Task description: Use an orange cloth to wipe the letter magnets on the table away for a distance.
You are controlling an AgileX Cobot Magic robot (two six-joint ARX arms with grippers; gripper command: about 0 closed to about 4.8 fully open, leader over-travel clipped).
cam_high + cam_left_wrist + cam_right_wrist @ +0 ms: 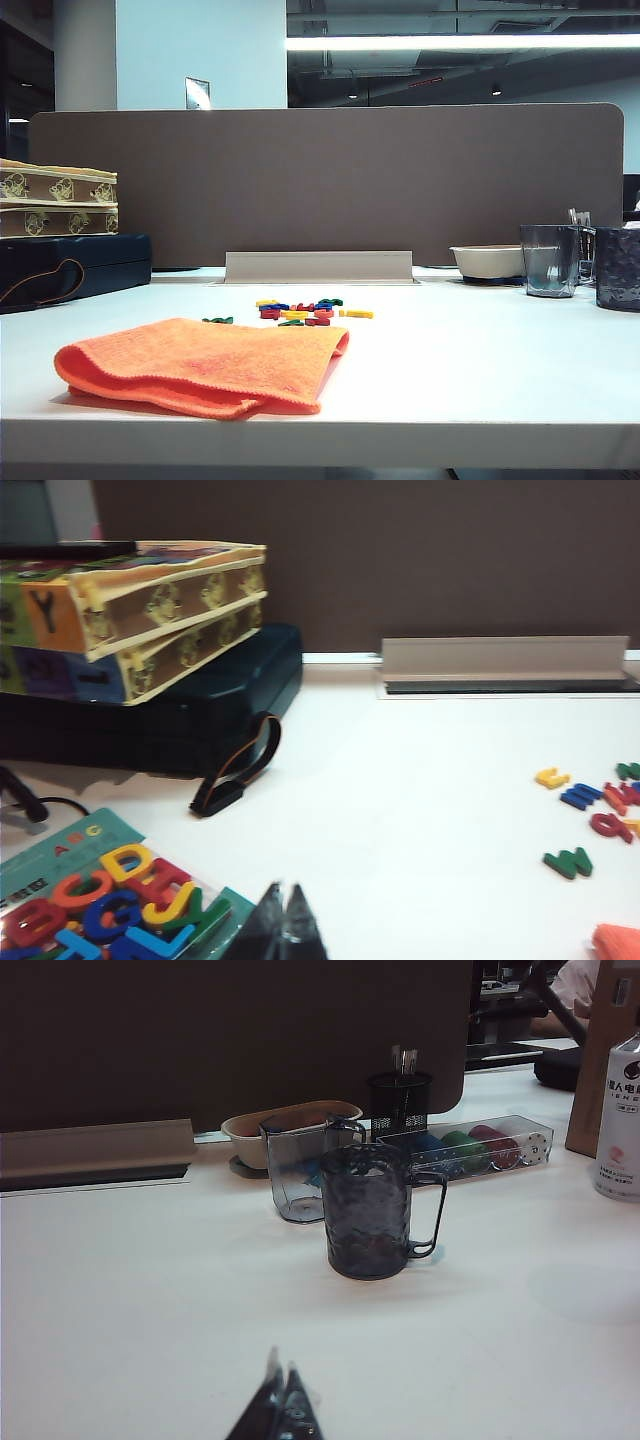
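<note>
The orange cloth point(205, 365) lies folded near the front edge of the white table point(480, 360); only its corner point(615, 942) shows in the left wrist view. Behind it the letter magnets point(305, 312) lie scattered in red, yellow, green and blue, and several of them point(595, 815) also appear in the left wrist view. My left gripper point(284, 892) is shut and empty, well above the table, well short of the magnets. Just as shut and empty, my right gripper point(280, 1368) hovers over bare table. Neither arm shows in the exterior view.
Stacked boxes on a dark case point(70, 265) stand at the left. A pack of large letters point(100, 900) lies beside my left gripper. Two cups point(372, 1210), a bowl point(285, 1125), a clear case point(470, 1145) and a can point(620, 1120) crowd the right. A brown partition point(330, 180) closes the back.
</note>
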